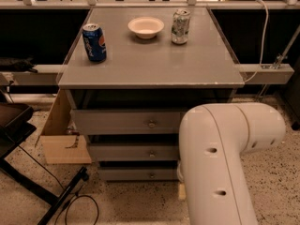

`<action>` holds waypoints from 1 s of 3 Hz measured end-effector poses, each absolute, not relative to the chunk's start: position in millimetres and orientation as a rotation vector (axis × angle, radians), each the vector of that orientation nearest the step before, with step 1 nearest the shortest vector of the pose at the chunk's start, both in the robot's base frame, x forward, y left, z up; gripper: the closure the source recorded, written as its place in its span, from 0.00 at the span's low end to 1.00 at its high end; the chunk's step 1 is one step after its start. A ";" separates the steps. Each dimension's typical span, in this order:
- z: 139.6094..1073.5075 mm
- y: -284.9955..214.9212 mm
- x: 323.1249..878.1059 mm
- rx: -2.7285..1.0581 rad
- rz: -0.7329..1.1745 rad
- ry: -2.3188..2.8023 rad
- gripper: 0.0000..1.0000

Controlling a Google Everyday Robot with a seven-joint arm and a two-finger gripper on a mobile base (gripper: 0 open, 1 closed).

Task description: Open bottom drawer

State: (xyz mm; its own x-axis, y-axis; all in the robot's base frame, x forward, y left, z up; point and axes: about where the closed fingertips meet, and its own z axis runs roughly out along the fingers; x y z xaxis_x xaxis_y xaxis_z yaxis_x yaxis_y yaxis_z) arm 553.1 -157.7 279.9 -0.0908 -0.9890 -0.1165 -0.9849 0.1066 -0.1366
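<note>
The bottom drawer (131, 174) is the slimmest grey front at the foot of the cabinet, with a small round knob (151, 175) at its centre. It sits flush with the cabinet, and its right end is hidden by my white arm (215, 163). My gripper (181, 190) shows only as a small beige tip low by the floor, just right of the drawer's visible part, about level with its lower edge. The arm covers the rest of it.
Two taller drawers (126, 122) (133, 152) sit above it. On the cabinet top (150, 64) stand a blue can (94, 42), a white bowl (146, 27) and a silver can (180, 26). A cardboard box (63, 139) and a black stand with cable (61, 200) are at the left.
</note>
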 end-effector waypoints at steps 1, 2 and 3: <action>263.1 -153.9 565.9 -2.052 -0.079 2.125 0.00; 254.7 -152.3 577.9 -2.069 -0.104 2.090 0.00; 235.6 -148.4 583.3 -2.059 -0.084 2.091 0.00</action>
